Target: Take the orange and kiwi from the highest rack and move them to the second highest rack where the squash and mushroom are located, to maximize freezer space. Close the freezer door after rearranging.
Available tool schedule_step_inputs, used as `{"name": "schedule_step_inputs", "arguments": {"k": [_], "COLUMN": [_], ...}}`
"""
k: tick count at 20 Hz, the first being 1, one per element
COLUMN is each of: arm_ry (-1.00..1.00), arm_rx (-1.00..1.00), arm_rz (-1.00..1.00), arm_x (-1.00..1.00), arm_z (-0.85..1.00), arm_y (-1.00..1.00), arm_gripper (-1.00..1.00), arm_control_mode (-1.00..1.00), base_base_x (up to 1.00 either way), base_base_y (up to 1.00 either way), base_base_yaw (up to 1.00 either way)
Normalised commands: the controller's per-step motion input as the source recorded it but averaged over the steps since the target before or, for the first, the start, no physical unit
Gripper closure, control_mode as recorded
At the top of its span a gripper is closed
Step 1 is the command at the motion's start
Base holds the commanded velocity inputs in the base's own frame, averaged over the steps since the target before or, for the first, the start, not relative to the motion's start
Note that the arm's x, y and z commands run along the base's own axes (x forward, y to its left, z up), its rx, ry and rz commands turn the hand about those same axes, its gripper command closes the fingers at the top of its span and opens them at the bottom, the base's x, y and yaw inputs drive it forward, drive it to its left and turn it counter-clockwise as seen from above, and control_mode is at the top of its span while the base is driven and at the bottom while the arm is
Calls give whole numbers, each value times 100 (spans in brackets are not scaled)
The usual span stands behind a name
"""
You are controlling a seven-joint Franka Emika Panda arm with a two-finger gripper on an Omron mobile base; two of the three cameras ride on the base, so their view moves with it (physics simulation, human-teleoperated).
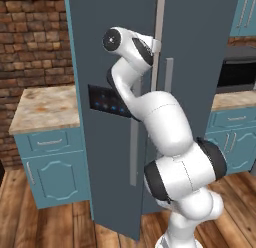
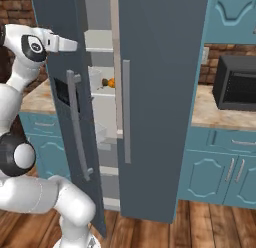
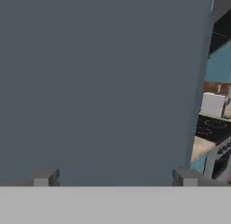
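A black microwave (image 2: 234, 82) sits on the speckled counter (image 2: 220, 117) above teal cabinets (image 2: 212, 174), brick wall (image 1: 30, 37) behind.

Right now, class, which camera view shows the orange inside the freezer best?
The right base view: the orange sits on a rack, seen through the gap beside the freezer door. In the left base view and the hand view, the door's dark panel blocks the interior.
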Motion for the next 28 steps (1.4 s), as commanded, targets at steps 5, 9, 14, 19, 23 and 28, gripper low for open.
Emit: {"name": "schedule_step_inputs", "arguments": {"k": [5, 9, 14, 19, 23, 28], "arm_ry": [3, 15, 19, 14, 2, -15], "arm_rx": [1, 0, 0, 0, 0, -1], "arm_rz": [12, -6, -13, -9, 0, 3], "arm_x": [100, 100, 99, 100, 49, -28], "arm_z": [-2, 0, 7, 7, 0, 0], "arm_y": [-33, 15, 23, 9, 0, -14], "arm_gripper": [-100, -100, -100, -100, -100, -100], "arm_control_mode": [-100, -100, -100, -100, -100, -100], "base_base_x": [0, 0, 0, 0, 0, 0], "base_base_y": [0, 0, 0, 0, 0, 0], "base_base_yaw": [0, 0, 0, 0, 0, 0]}}
